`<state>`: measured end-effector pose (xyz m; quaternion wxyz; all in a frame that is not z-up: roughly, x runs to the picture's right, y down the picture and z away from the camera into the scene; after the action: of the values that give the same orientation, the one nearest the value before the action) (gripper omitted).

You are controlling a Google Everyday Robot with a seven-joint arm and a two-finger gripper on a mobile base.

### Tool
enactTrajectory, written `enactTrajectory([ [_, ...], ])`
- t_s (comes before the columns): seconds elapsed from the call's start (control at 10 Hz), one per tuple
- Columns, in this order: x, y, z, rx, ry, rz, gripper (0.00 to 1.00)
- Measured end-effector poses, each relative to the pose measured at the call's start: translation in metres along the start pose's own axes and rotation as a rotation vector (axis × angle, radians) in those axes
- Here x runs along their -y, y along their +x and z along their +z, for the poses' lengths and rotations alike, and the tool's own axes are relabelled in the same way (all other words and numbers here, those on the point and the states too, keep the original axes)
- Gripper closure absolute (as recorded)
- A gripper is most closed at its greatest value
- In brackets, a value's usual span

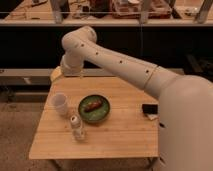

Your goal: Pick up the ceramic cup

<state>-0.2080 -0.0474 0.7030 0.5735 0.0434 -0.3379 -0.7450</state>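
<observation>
The ceramic cup is small, plain and white, and stands upright near the left edge of the wooden table. My white arm reaches in from the right and bends down at the table's back left corner. The gripper is at its end, pale and partly hidden behind the wrist. It hangs above the table's far left corner, behind and above the cup, apart from it.
A green bowl holding a brown item stands just right of the cup. A small clear bottle stands in front of them. A black object lies at the table's right edge. Dark shelving runs behind the table.
</observation>
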Motion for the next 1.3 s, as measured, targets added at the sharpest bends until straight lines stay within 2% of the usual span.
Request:
enactTrajectory([
  [0.2,0.015,-0.016,0.027,0.046,0.049,0.02,0.2],
  [0.3,0.007,-0.023,0.047,0.067,0.04,0.042,0.2],
  [0.5,-0.012,-0.029,0.071,0.082,0.025,0.081,0.2],
  [1.0,-0.032,-0.044,0.123,0.134,0.055,0.15,0.2],
  [1.3,-0.045,-0.037,0.148,0.123,0.042,0.147,0.2],
])
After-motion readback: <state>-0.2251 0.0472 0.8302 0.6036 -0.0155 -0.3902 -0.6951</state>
